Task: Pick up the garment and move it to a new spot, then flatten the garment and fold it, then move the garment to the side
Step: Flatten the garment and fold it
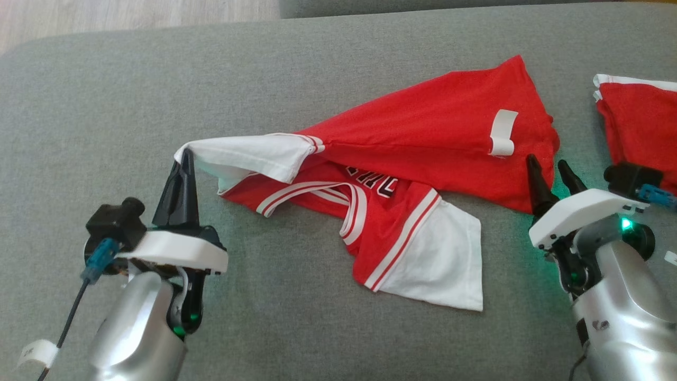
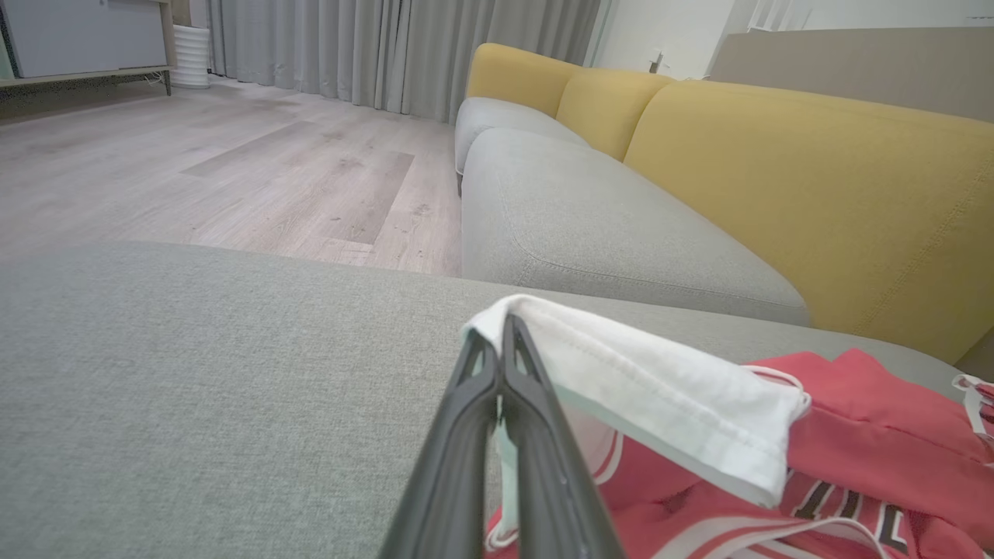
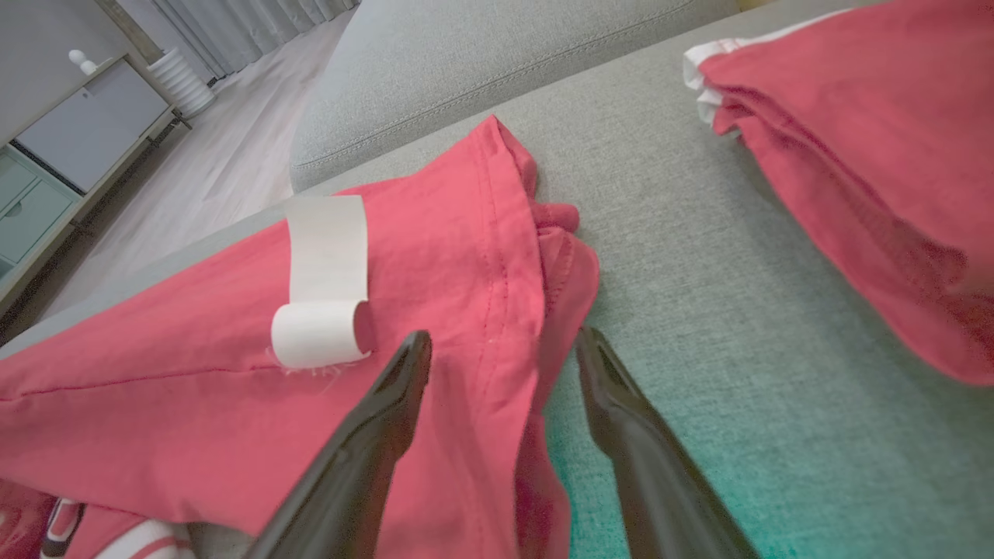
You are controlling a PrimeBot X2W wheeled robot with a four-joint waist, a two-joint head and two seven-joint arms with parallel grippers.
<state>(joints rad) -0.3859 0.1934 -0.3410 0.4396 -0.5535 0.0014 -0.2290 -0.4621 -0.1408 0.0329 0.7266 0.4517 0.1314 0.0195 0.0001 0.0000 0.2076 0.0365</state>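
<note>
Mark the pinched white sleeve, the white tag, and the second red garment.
white sleeve (image 2: 660, 392), left wrist view, middle of its cloth
white tag (image 3: 326, 248), right wrist view, flat upper strip
second red garment (image 1: 642, 121), head view, red body

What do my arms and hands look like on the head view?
Left arm and right arm: silver shells, white wrist plates, green lights. Left hand and right hand: two long tapered black fingers each. Black wrist cameras with blue plugs; the left cable carries a white tag.
</note>
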